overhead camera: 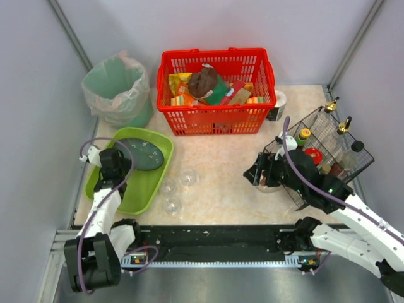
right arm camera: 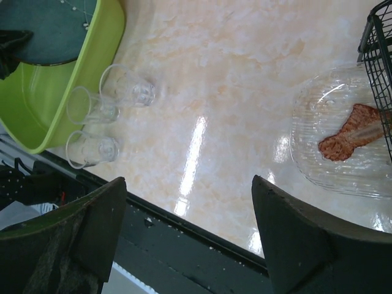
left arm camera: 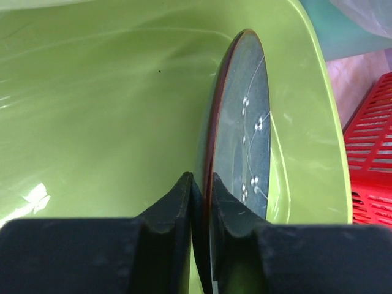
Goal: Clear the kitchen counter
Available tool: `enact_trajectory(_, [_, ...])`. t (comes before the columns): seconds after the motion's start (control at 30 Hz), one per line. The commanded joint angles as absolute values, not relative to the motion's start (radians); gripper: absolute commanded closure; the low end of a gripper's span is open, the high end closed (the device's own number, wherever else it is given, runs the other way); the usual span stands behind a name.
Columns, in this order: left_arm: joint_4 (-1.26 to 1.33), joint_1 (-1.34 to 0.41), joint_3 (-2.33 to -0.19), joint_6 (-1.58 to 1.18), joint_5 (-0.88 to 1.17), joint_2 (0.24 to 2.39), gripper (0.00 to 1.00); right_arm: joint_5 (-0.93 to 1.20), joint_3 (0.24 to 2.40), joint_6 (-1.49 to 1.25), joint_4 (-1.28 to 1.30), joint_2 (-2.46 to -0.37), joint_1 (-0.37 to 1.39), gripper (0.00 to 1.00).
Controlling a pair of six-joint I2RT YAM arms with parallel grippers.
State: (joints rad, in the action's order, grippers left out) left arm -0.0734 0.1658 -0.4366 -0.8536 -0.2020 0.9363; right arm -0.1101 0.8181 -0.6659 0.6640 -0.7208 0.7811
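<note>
The kitchen counter (overhead camera: 221, 170) is pale marbled stone. A lime-green tray (overhead camera: 136, 186) lies at its left with a dark round plate (overhead camera: 145, 153) tilted inside. My left gripper (overhead camera: 117, 159) is shut on that plate's rim (left arm camera: 211, 165), one finger on each face. Three clear glasses (overhead camera: 168, 186) (overhead camera: 188, 177) (overhead camera: 172, 205) stand beside the tray. My right gripper (overhead camera: 255, 174) hovers open and empty (right arm camera: 188, 184) over the right part of the counter. A clear glass dish (right arm camera: 312, 153) holding a brown food piece (right arm camera: 346, 135) lies to its right.
A red basket (overhead camera: 218, 120) full of packets stands at the back, with a green-lined bin (overhead camera: 118, 88) to its left. A black wire rack (overhead camera: 331, 129) of bottles sits at the right, next to the glass dish. A black rail (overhead camera: 214, 243) runs along the front edge.
</note>
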Motion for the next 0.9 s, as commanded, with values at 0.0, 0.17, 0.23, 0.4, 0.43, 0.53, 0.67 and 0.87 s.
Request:
enact_trajectory(0.0, [0.008, 0.175, -0.473, -0.867, -0.259, 0.957, 0.75, -0.152, 0.818, -0.680, 0.603, -0.680, 0.775, 0.19])
enact_trajectory(0.17, [0.024, 0.178, -0.413, -0.873, -0.285, 0.956, 0.56, -0.169, 0.813, -0.683, 0.601, -0.661, 0.775, 0.20])
enact_trajectory(0.23, [0.032, 0.179, -0.388, -0.879, -0.297, 0.963, 0.55, -0.169, 0.813, -0.681, 0.601, -0.658, 0.775, 0.20])
enact_trajectory(0.4, [0.017, 0.179, -0.362, -0.885, -0.336, 0.991, 0.47, -0.169, 0.810, -0.683, 0.601, -0.653, 0.776, 0.20])
enact_trajectory(0.43, [0.006, 0.181, -0.362, -0.890, -0.345, 0.994, 0.43, -0.170, 0.810, -0.683, 0.601, -0.650, 0.775, 0.20])
enact_trajectory(0.53, [0.005, 0.181, -0.368, -0.881, -0.357, 1.003, 0.30, -0.202, 0.802, -0.706, 0.603, -0.634, 0.776, 0.20])
enact_trajectory(0.67, [-0.076, 0.181, -0.400, -0.881, -0.377, 0.999, 0.18, -0.235, 0.796, -0.715, 0.610, -0.617, 0.775, 0.20])
enact_trajectory(0.87, [-0.279, 0.181, -0.517, -0.877, -0.432, 0.953, 0.12, -0.230, 0.801, -0.701, 0.638, -0.640, 0.775, 0.20])
